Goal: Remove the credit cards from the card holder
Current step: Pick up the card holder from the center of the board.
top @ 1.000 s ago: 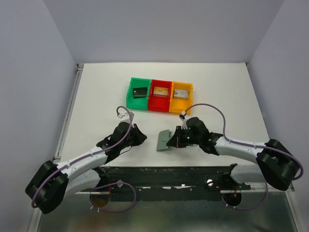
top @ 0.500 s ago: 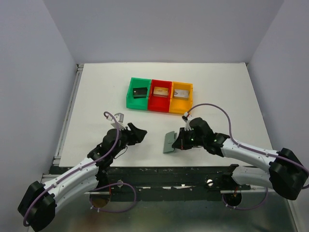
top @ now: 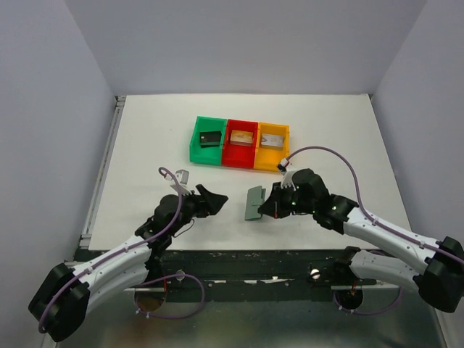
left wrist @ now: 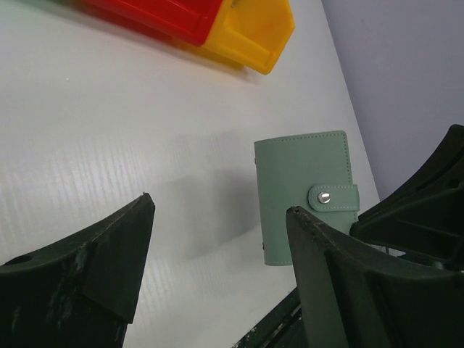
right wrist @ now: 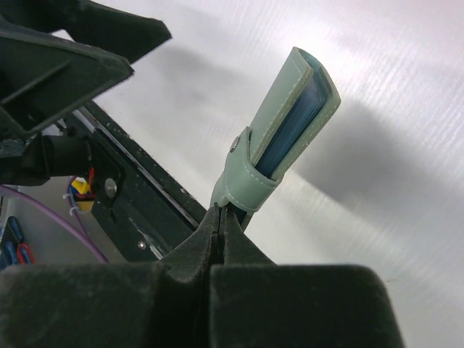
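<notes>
The card holder [top: 254,203] is a pale grey-green wallet, snapped closed, held on edge above the table. My right gripper [top: 268,206] is shut on its lower edge; the right wrist view shows the card holder [right wrist: 290,116] sticking up from the right gripper [right wrist: 221,210], blue lining visible at its side. My left gripper [top: 212,199] is open just left of it, holding nothing. In the left wrist view the card holder [left wrist: 304,192] lies beyond the left gripper [left wrist: 219,204], partly behind the right finger. A black credit card [top: 210,138] and two lighter cards [top: 241,136] [top: 271,138] lie in the bins.
A green bin [top: 197,148], a red bin [top: 239,158] and a yellow bin [top: 274,161] stand side by side behind the grippers. The red bin [left wrist: 156,18] and the yellow bin [left wrist: 257,43] also show in the left wrist view. The black mounting rail [top: 254,259] runs along the table's near edge.
The left gripper has opened wide and has risen a little, still pointing at the holder. The right gripper has carried the holder slightly right and back.
</notes>
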You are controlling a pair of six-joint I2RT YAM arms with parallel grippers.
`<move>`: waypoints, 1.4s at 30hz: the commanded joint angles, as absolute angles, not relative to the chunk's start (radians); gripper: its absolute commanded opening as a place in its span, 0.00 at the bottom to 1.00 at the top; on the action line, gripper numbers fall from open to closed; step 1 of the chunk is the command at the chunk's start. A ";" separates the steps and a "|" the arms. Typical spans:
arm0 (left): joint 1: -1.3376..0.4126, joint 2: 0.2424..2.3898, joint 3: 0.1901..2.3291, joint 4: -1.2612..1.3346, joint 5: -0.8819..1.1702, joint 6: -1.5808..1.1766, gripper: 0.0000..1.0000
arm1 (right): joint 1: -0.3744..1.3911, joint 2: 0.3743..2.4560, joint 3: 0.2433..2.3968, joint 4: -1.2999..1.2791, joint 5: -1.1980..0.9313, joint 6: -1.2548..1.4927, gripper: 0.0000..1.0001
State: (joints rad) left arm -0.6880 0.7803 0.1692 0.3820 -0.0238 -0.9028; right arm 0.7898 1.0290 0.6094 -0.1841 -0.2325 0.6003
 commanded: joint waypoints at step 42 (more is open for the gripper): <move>-0.543 1.023 0.113 1.416 0.664 -1.166 0.96 | 0.787 0.927 0.581 0.218 -0.693 0.652 0.00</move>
State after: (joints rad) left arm -0.5465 0.9905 0.1219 1.2385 0.6083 -1.1175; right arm 0.7898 0.9218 0.5949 0.1726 -0.6678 0.6453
